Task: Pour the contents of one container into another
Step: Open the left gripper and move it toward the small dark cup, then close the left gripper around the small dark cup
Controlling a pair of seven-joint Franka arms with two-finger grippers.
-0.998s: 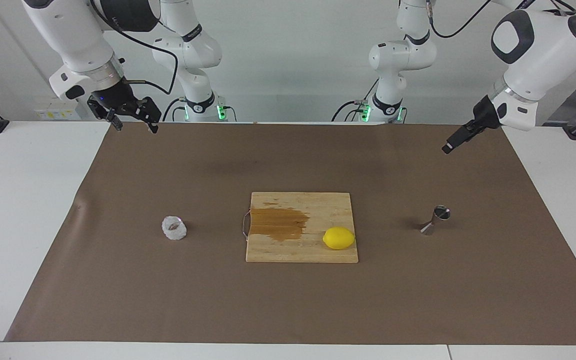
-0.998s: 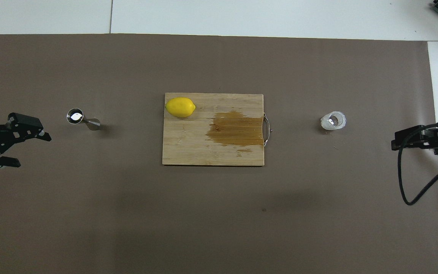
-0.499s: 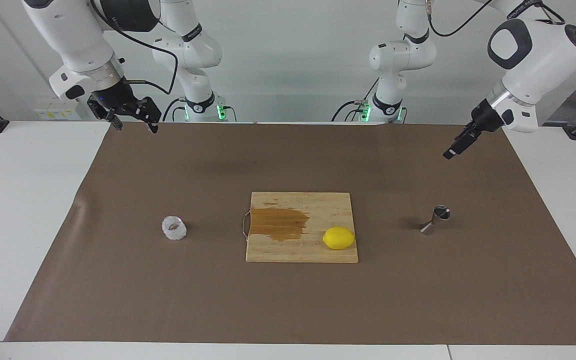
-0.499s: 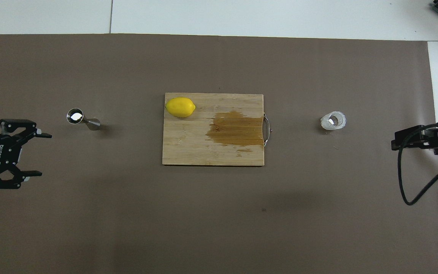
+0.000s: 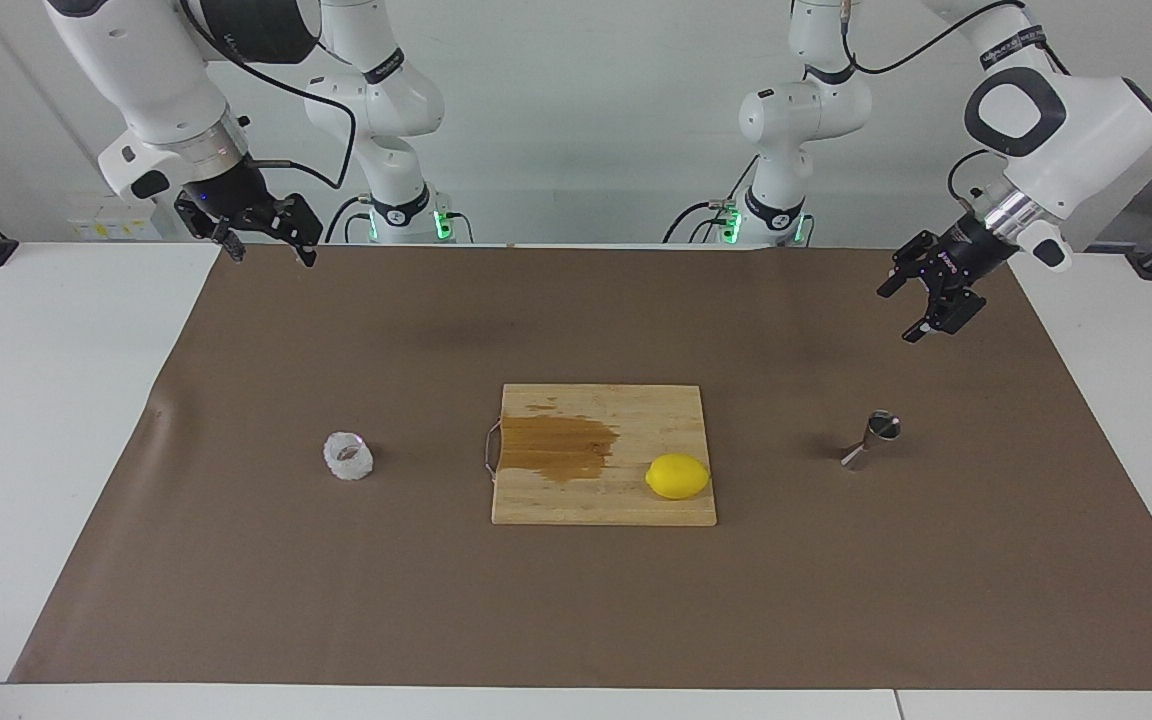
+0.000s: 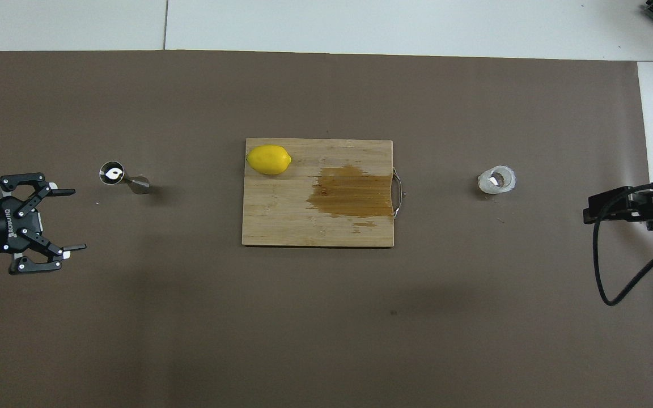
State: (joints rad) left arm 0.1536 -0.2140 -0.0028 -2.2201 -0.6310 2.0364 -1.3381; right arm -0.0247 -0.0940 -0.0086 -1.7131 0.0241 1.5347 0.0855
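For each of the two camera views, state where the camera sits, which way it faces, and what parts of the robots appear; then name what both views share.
Facing view: high across the table, facing the robots; both arms and bases show.
Overhead view: above the robots' end, looking steeply down; only the left gripper and right gripper show.
Shared: glass cup, jigger, cutting board, lemon.

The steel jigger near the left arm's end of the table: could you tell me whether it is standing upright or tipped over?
Upright: the jigger stands on its lower cone, open mouth up.
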